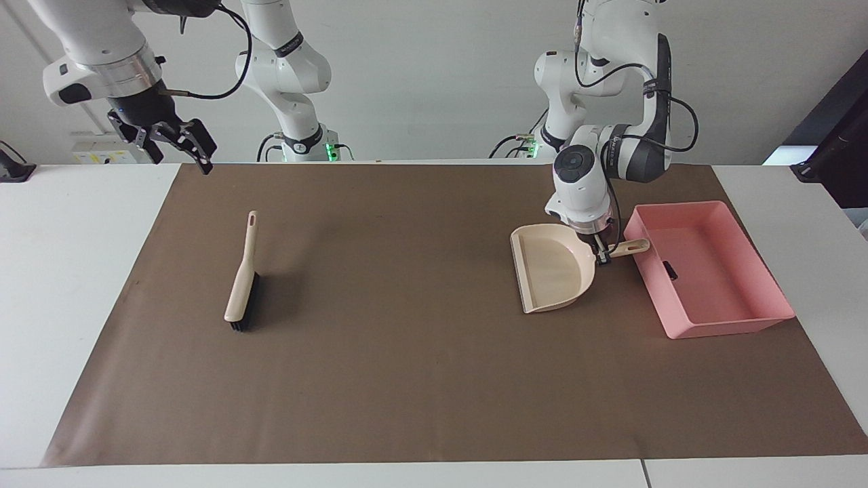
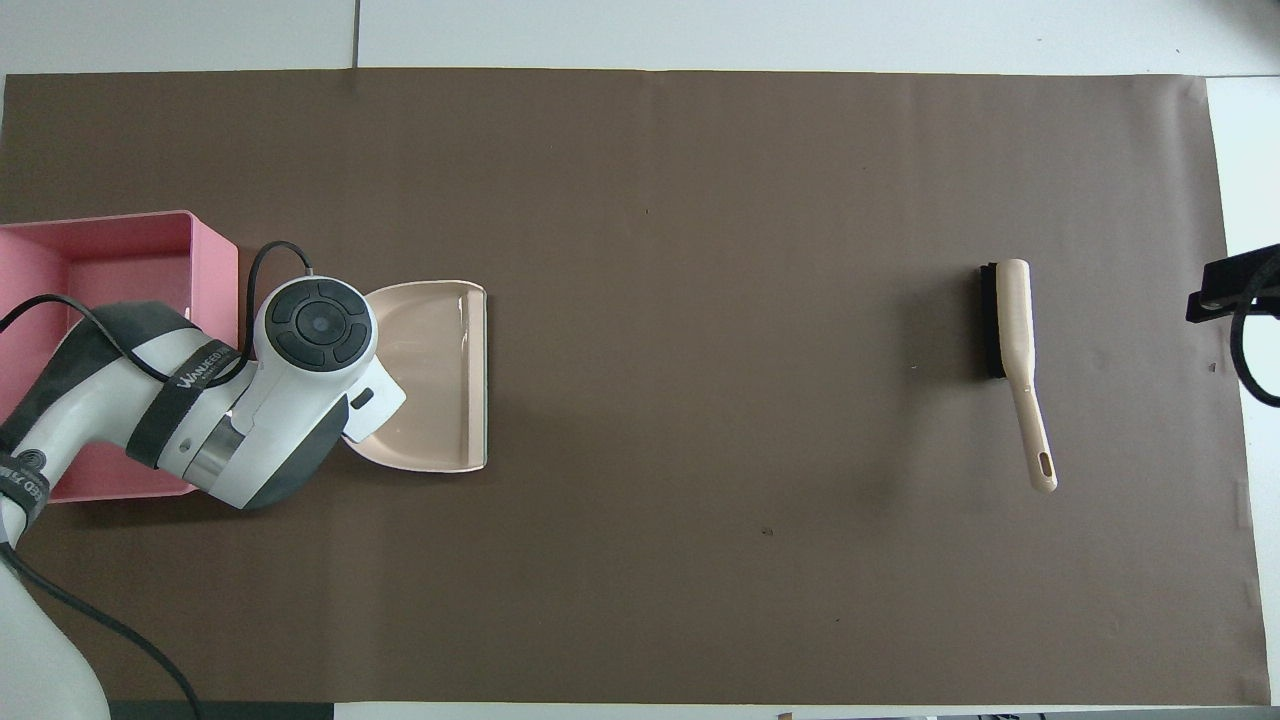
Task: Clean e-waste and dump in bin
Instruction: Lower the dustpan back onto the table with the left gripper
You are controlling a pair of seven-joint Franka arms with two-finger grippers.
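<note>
Landmark is the brush (image 1: 241, 285), lying flat on the brown mat (image 1: 407, 379) toward the right arm's end of the table, bristles sideways toward the dustpan, handle end pointing toward the robots.

Right gripper (image 1: 178, 141) is raised near the middle of the mat's side edge, on the right arm's side of the brush, well clear of it, fingers spread apart, nothing in them. In the overhead view only its black tip (image 2: 1232, 288) shows at the frame edge.

Well away from the brush toward the left arm's end of the table sits the beige dustpan (image 1: 550, 274), flat on the mat, open mouth facing the brush, pan looks bare inside.

Left gripper (image 1: 602, 256) is clenched on the dustpan's handle (image 1: 630, 248), coming down from above; the arm's wrist hides the grip in the overhead view.

Just beside the dustpan, still farther from the brush, is the pink bin (image 1: 719, 318) on the mat; the handle tip reaches the bin's near wall.

1 small black block (image 1: 671, 270) of e-waste lies inside the bin against that wall. Other bits cannot be made out.
</note>
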